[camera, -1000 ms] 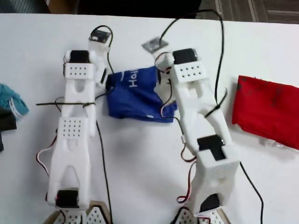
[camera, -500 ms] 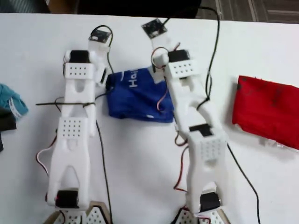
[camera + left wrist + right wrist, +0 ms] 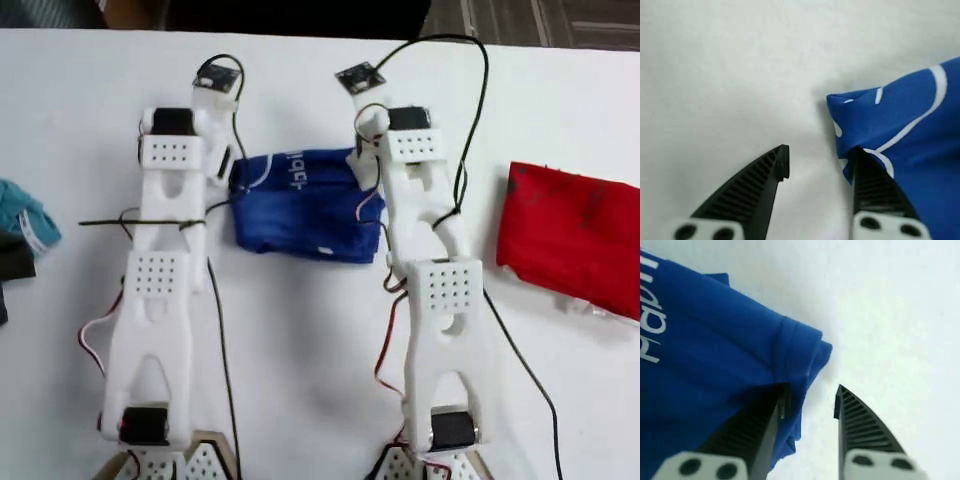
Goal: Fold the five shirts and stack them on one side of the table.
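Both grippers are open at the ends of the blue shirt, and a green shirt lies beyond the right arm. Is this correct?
Not quite. The high view shows a red shirt there, not a green one. The rest holds.

White lettering [image 3: 293, 170] runs along the far part of the blue shirt [image 3: 300, 210] at mid-table, but I cannot make out a whole word. The teal garment [image 3: 20, 212] at the left edge bears a small white tag [image 3: 33, 236], too small for me to read.

Shirt [image 3: 295, 205] between left tool [image 3: 821, 151] and right tool [image 3: 812, 387]; second shirt [image 3: 570, 238] far right; cloths [image 3: 22, 230] far left.
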